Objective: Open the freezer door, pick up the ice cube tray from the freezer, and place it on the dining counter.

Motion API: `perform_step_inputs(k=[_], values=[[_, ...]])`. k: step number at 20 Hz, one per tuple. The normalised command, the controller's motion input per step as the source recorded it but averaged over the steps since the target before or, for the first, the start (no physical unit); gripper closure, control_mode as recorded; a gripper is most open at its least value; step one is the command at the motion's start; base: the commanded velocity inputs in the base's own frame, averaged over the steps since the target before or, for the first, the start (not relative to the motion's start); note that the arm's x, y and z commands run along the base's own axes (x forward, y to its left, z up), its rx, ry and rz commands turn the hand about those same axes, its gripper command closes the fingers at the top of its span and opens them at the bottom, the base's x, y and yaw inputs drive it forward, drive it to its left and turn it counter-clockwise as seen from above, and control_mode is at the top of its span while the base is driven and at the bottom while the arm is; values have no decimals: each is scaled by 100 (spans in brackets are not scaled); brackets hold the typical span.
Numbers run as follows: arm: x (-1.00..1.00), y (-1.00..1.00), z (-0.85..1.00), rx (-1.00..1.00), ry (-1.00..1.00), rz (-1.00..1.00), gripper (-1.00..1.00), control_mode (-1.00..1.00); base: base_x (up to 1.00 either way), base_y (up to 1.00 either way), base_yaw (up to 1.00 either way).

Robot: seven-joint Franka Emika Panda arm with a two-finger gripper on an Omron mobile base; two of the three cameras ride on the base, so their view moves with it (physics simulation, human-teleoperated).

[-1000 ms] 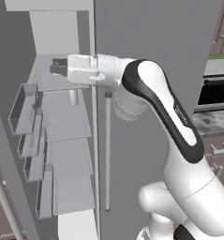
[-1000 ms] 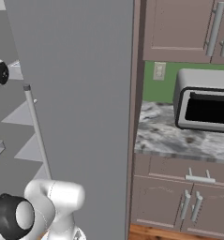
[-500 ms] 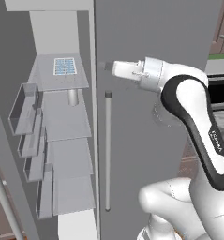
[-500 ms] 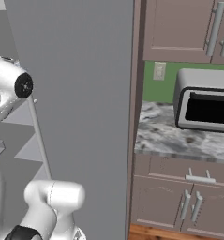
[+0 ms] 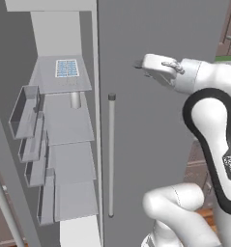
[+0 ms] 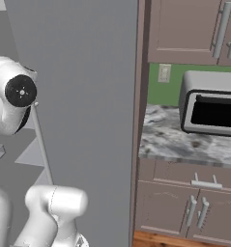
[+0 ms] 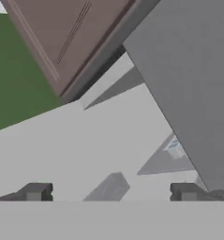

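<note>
The freezer door [image 5: 6, 159], swung open at the left of the left base view, is cut by the picture's left and bottom edges, so its outer face is hidden and its handle shows as a sliver at the lower left. The ice cube tray [image 5: 67, 68] on the top shelf of the freezer [image 5: 64, 120] is too small for its cells to be counted, and in the hand view it is a pale blur [image 7: 175, 146]. In the right base view the microwave [image 6: 211, 108] runs off the right edge.
</note>
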Motion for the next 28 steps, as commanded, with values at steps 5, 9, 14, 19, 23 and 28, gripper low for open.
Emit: perform_step_inputs(k=[5,9,14,19,23,28], values=[[0,-57,-1,-14,30,-33,-100,-100,0,0,0],[0,-54,-14,-20,25,-32,-100,-100,0,0,0],[0,-23,-30,-24,22,-32,-100,-100,0,0,0],[0,-6,-58,-12,23,-26,-100,-100,0,0,0],[0,-37,-61,0,16,-18,-100,-100,0,0,0],[0,-64,-52,0,11,-8,-100,-100,0,0,0]])
